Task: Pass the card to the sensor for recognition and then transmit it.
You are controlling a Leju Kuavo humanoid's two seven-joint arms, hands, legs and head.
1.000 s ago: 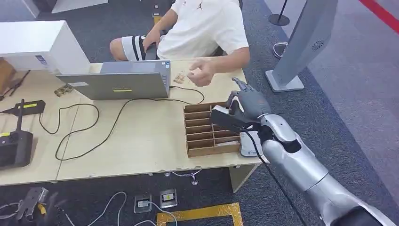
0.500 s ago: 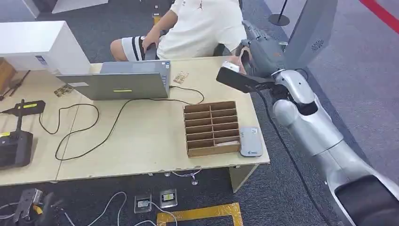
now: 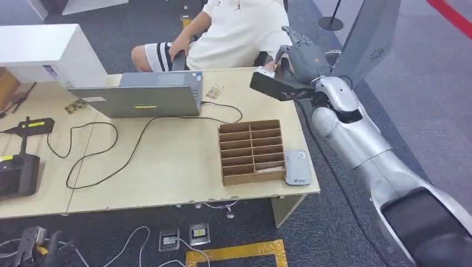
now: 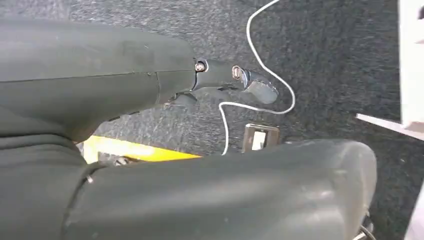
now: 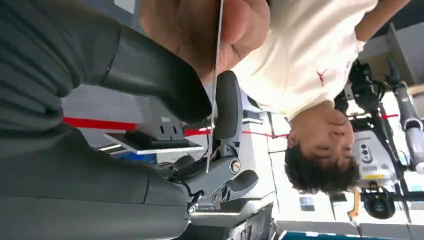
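Observation:
My right hand [image 3: 300, 55] is raised over the table's far right corner, reaching toward the seated person [image 3: 239, 33]. In the right wrist view a thin white card [image 5: 215, 90] shows edge-on, pinched between my thumb [image 5: 150, 75] and a dark finger [image 5: 227, 105]. The person's hand [image 5: 200, 25] grips the same card at its other end. The grey-white card sensor [image 3: 296, 166] lies flat near the table's front right corner, well below my hand. My left hand [image 4: 240, 82] hangs over the carpet with its fingers extended and nothing in it.
A wooden compartment box [image 3: 251, 151] sits beside the sensor. A laptop [image 3: 139, 99] with a black cable stands mid-table, and black devices [image 3: 16, 172] lie at the left. A grey stand [image 3: 362, 50] rises right of the table. Cables and floor sockets [image 3: 183, 236] lie below the front edge.
My right hand has risen from above the box and sensor to the far table corner, carrying the card to the person. The person's hand has come to the card.

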